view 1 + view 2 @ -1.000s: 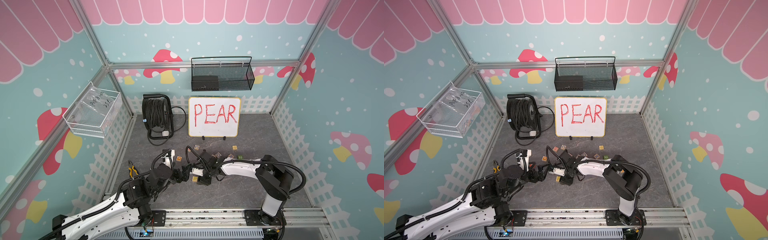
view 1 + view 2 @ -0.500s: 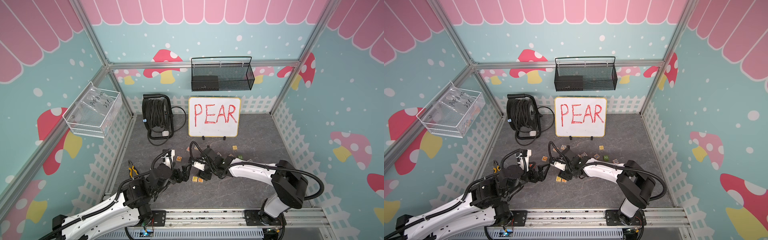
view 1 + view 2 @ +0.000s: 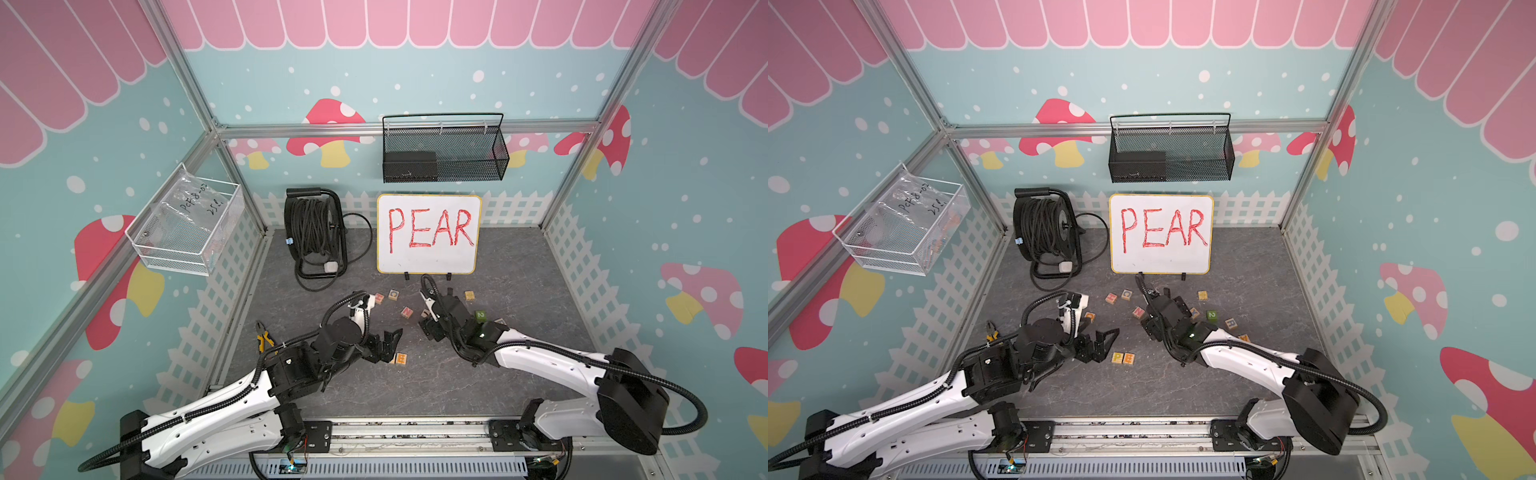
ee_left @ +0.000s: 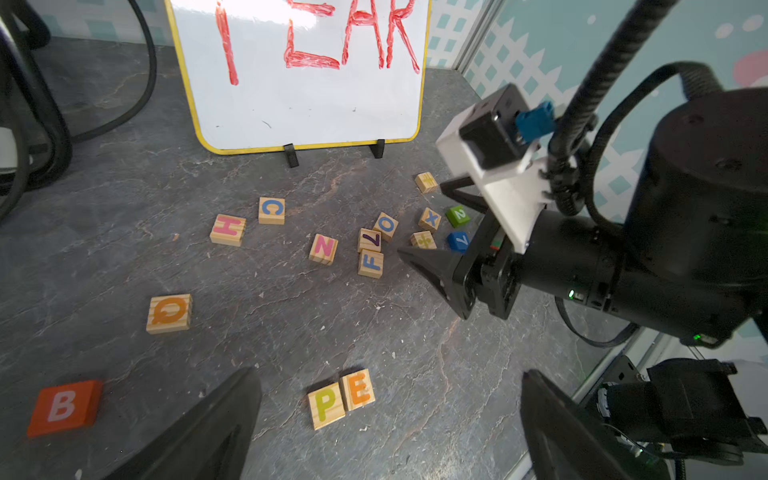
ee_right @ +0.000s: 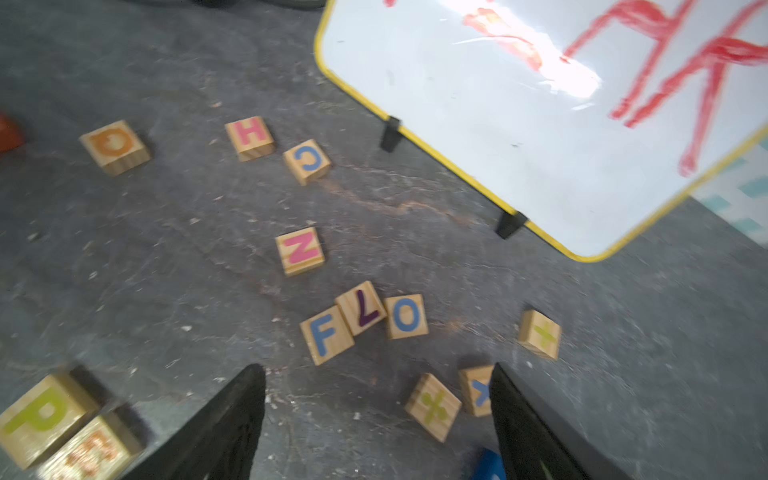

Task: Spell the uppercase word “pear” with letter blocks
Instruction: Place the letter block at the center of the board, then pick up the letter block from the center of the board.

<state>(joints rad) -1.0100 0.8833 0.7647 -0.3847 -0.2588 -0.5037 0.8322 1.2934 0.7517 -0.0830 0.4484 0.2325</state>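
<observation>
The P block (image 4: 326, 405) and E block (image 4: 358, 390) are placed touching on the worktop (image 4: 291, 324), near the left pincer (image 4: 388, 374); it and the right pincer (image 5: 374, 368) are spread wide, empty; the R block (image 3: 1230, 323) is seen behind the right tips, beside that wrist; that arm is judged nearer.

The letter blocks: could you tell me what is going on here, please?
The robot is spelling PEAR. The P block and E block sit side by side by the open, empty left gripper. The right gripper, also open and empty, hovers over the scattered blocks; only PE is spelled.
</observation>
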